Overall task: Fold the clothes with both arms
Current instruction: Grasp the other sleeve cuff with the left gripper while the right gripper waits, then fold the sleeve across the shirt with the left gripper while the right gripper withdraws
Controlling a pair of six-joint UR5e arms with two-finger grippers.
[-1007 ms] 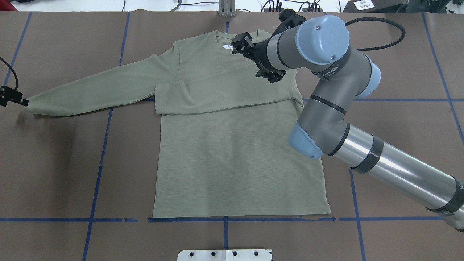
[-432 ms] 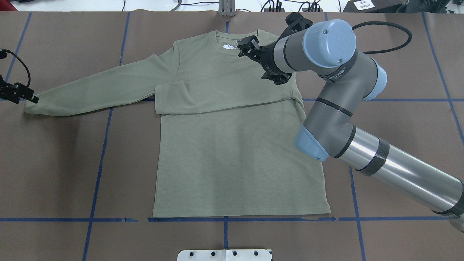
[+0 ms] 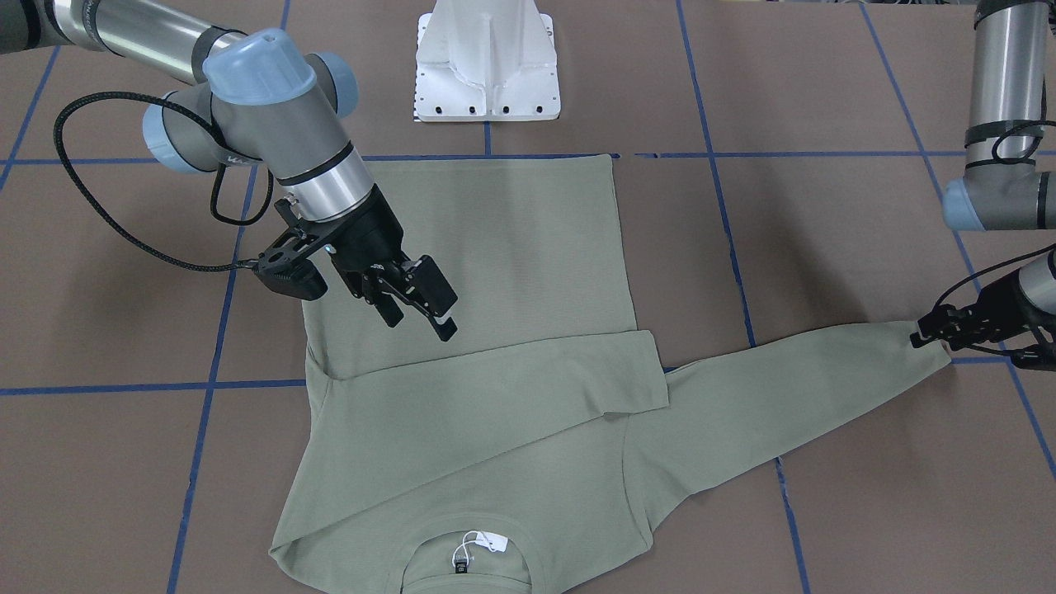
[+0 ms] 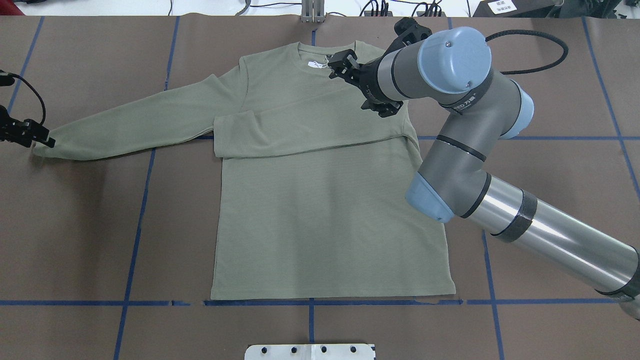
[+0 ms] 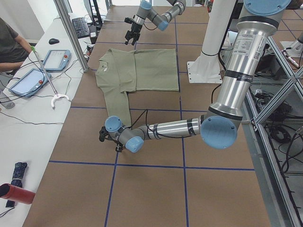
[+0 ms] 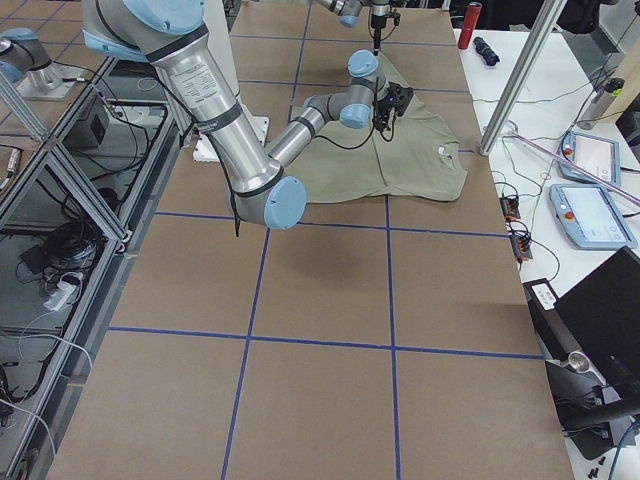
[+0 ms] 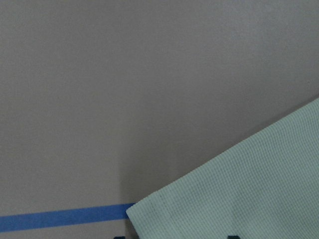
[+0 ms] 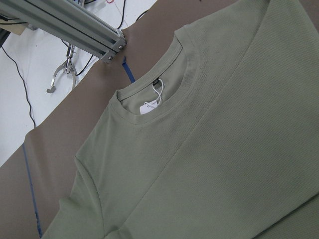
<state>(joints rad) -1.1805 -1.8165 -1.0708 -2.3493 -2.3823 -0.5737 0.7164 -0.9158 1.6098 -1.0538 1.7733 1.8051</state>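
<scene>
Base: white metal pedestal plate (image 4: 310, 351) at the 6 o'clock edge of the overhead view, nearest the robot.
Table: brown paper-covered top (image 4: 75, 225), crossed by blue tape lines (image 4: 134, 225).
Shirt: sage-green long-sleeved knit shirt (image 4: 325, 215) lies flat mid-table. Its hem is at 6 o'clock along a tape line and its neck at 12 o'clock.
Right sleeve: folded sleeve (image 4: 300, 132) lies across the chest. Its cuff end points to 9 o'clock and stops at the body's side edge.
Left sleeve: outstretched sleeve (image 4: 135, 122) runs flat over the table toward 9 o'clock, dipping slightly to 8.
Left gripper: black two-finger left gripper (image 3: 920, 338) sits low at the cuff (image 7: 239, 189) of the outstretched sleeve. In the wrist view two dark fingertips show set apart at the bottom edge. The cuff corner lies between them and is not pinched.
Right gripper: black two-finger right gripper (image 3: 422, 326) hangs raised over the upper chest, at about 4 o'clock of the neck. Its fingers are spread and hold nothing.
Collar: round ribbed collar (image 8: 184, 84), farthest from the base, with a white tag (image 8: 148, 107) inside.
</scene>
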